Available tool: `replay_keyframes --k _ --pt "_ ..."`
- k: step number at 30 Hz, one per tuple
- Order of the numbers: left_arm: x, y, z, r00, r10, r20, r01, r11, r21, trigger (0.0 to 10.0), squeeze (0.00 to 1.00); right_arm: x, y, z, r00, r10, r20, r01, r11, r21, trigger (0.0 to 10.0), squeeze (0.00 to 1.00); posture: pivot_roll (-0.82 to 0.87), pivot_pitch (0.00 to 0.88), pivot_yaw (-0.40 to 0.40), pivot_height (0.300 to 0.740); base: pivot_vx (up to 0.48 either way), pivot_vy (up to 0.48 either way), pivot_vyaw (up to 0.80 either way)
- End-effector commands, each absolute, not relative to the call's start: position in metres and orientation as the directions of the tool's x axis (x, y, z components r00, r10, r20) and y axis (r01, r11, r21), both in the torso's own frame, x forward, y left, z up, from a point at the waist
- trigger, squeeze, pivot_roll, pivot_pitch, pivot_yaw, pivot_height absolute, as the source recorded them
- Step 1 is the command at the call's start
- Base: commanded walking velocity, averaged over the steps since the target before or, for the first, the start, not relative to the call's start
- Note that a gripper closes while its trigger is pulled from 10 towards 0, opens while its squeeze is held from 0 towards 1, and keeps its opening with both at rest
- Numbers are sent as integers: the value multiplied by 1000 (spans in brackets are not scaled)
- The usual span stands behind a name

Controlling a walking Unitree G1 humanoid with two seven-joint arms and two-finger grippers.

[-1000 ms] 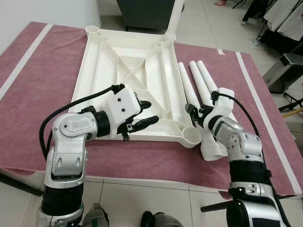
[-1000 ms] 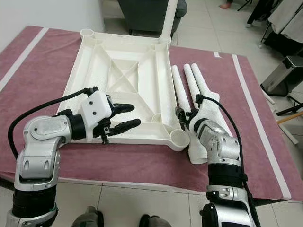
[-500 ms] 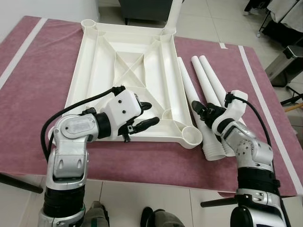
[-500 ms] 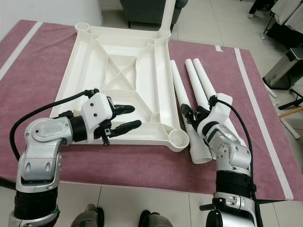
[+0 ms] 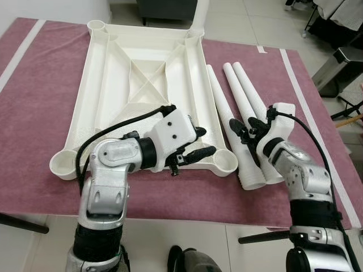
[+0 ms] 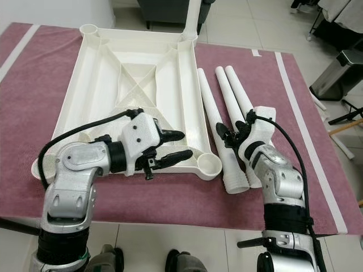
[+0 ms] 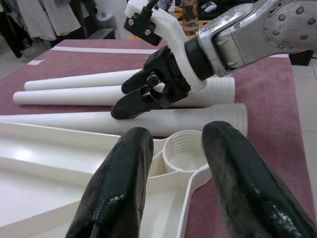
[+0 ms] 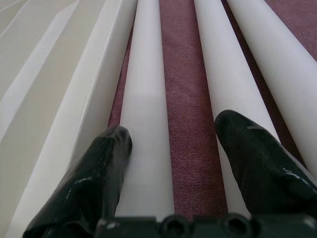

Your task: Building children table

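The white tabletop (image 5: 142, 85) lies upside down on the maroon cloth, with one leg (image 5: 198, 11) standing in its far right corner. Three loose white legs (image 5: 229, 122) lie side by side to its right. My left gripper (image 5: 207, 141) is open just above the tabletop's near right corner, pointing at the empty round socket (image 7: 184, 148). My right gripper (image 5: 243, 126) is open low over the loose legs. In the right wrist view its fingers (image 8: 94, 183) straddle the leg nearest the tabletop (image 8: 146, 109), with the middle leg (image 8: 233, 89) under the other finger.
The maroon cloth (image 5: 34, 113) has white stripes and ends at a front edge close to my body, with tiled floor beyond. A grey bin (image 5: 340, 68) stands at the right. A dark chair (image 5: 164, 8) sits behind the tabletop. Another empty socket (image 5: 63, 164) sits at the near left corner.
My left gripper has moved right along the tabletop's near edge toward the corner socket. My right gripper has shifted slightly right and farther over the loose legs. The camera has also moved.
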State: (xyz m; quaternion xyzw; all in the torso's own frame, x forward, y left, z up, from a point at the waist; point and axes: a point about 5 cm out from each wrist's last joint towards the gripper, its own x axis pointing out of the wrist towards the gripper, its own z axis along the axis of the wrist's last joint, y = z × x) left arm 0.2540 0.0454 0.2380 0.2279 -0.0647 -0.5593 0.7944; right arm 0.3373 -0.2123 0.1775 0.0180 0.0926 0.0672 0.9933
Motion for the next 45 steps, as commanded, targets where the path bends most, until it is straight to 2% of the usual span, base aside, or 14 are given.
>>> replay_keyframes --k 1,10,14,16,17,23,28,31,36,40,41,43,44,45 --pt "268 47 242 610 -792 -39 719 532 447 10000 0 333 -218 149 944 90 -318 -80 996 45 10000 0 96 154 -85 740 0 0 0" --pt "274 39 242 605 -792 -83 738 518 433 10000 0 335 -215 137 903 50 -427 -51 999 10 10000 0 91 154 -80 740 0 0 0" --pt "274 40 239 610 -786 -96 737 519 434 10000 0 335 -204 141 875 154 -458 -191 981 -34 10000 0 90 157 -83 740 0 0 0" --pt "274 40 239 610 -786 -96 737 519 434 10000 0 335 -204 141 875 154 -458 -191 981 -34 10000 0 90 157 -83 740 0 0 0" --pt "273 40 238 612 -785 -99 737 520 433 10000 0 335 -199 143 867 196 -458 -270 957 -101 10000 0 88 158 -83 740 0 0 0" --pt "273 41 237 616 -781 -104 736 523 430 10000 0 334 -194 142 835 253 -488 -371 915 -160 10000 0 91 160 -86 740 0 0 0" --pt "273 42 237 621 -776 -109 734 527 428 10000 0 335 -197 130 785 252 -566 -282 959 35 10000 0 96 162 -89 740 0 0 0" --pt "272 43 236 623 -774 -111 734 529 426 10000 0 333 -197 122 736 234 -635 -158 972 176 10000 0 95 164 -88 740 0 0 0" --pt "272 43 234 621 -775 -114 737 529 420 10000 0 331 -196 120 666 223 -711 -147 975 169 10000 0 82 166 -93 740 0 0 0" --pt "271 42 234 620 -776 -113 739 530 417 10000 0 333 -199 121 656 207 -726 -164 978 131 10000 0 81 167 -98 740 0 0 0" --pt "271 42 234 620 -776 -112 739 530 415 10000 0 335 -200 122 651 194 -734 -182 979 97 4980 0 80 167 -100 740 0 0 0" --pt "271 41 234 620 -776 -112 739 531 414 10000 0 336 -201 122 648 185 -739 -194 978 75 4980 0 81 166 -102 740 0 0 0" --pt "271 41 234 622 -775 -112 739 533 413 10000 0 337 -202 123 643 179 -745 -200 978 61 0 0 86 165 -108 740 0 0 0" --pt "271 41 234 622 -775 -112 739 533 413 10000 0 337 -202 123 643 179 -745 -200 978 61 0 0 86 165 -108 740 0 0 0"
